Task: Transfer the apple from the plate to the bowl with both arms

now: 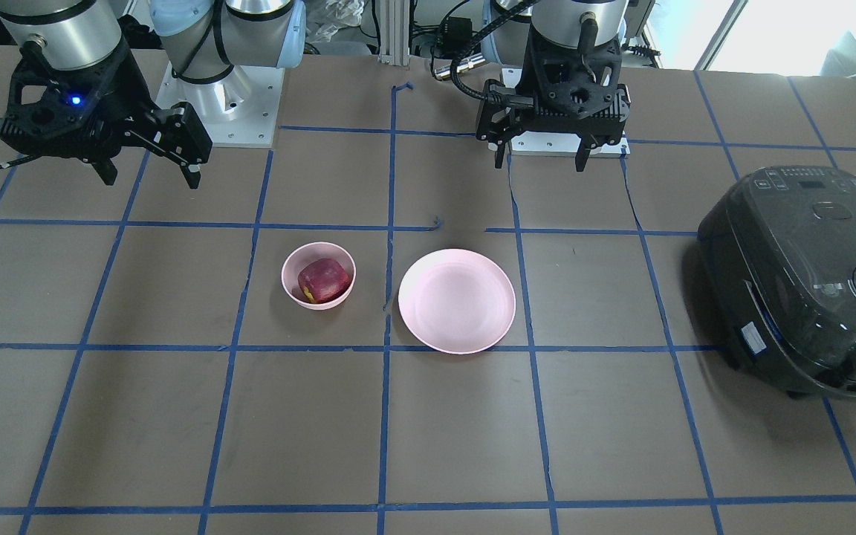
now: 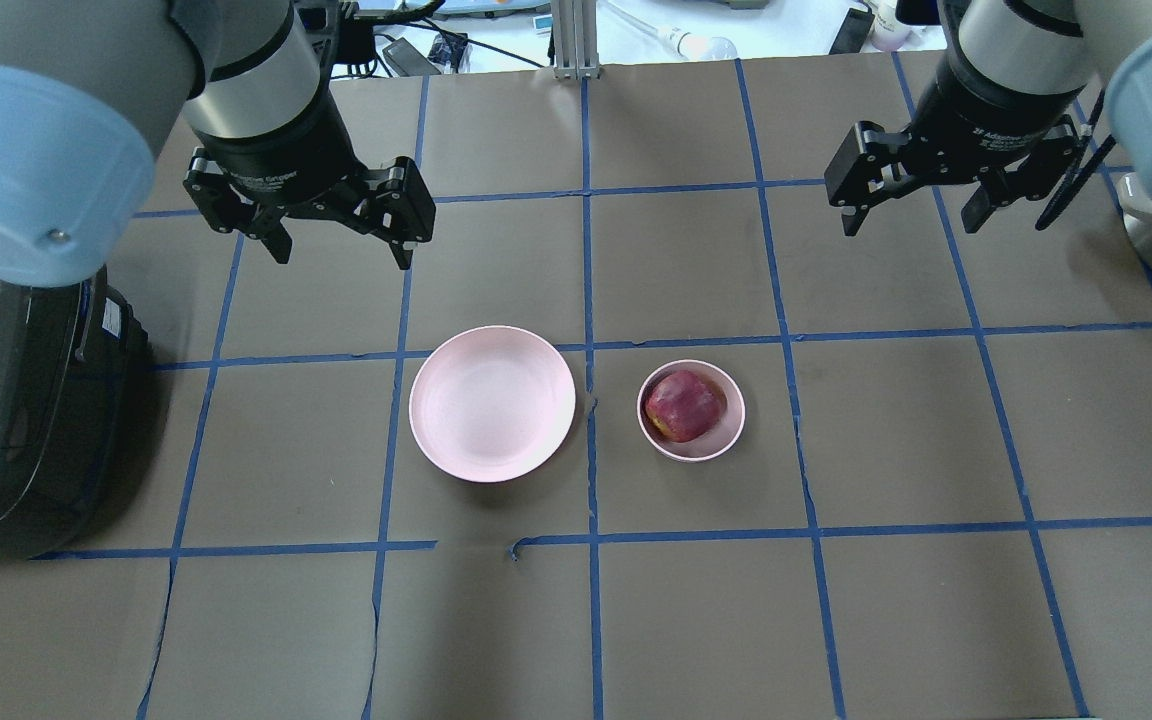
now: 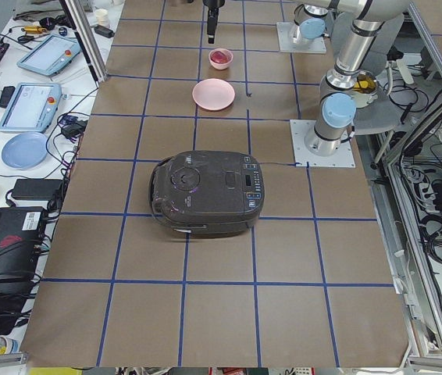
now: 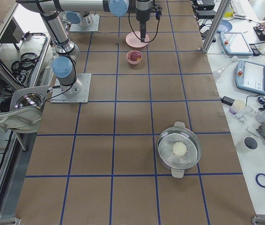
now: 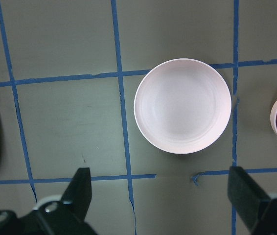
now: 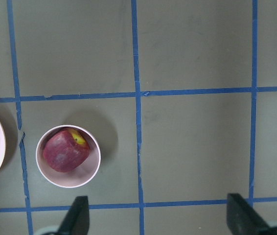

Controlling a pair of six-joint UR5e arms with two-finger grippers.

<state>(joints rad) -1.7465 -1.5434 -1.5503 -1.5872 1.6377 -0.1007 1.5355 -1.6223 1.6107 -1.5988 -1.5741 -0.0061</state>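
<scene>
The dark red apple point(image 1: 323, 280) with a yellowish patch lies inside the small deep pink bowl point(image 1: 290, 261); it also shows in the overhead view point(image 2: 683, 405) and the right wrist view point(image 6: 66, 151). The wide pink plate point(image 1: 458, 301) stands bare beside the bowl, about a hand's width apart, and fills the middle of the left wrist view point(image 5: 182, 105). My left gripper point(image 2: 341, 250) is open and empty, raised above the table behind the plate. My right gripper point(image 2: 911, 225) is open and empty, raised behind and to the outer side of the bowl point(image 2: 726, 440).
A dark rice cooker point(image 2: 6, 400) sits at the table's left end, beside the left arm. A steel pot with a glass lid point(image 4: 179, 150) stands far off at the right end. Blue tape lines grid the brown table.
</scene>
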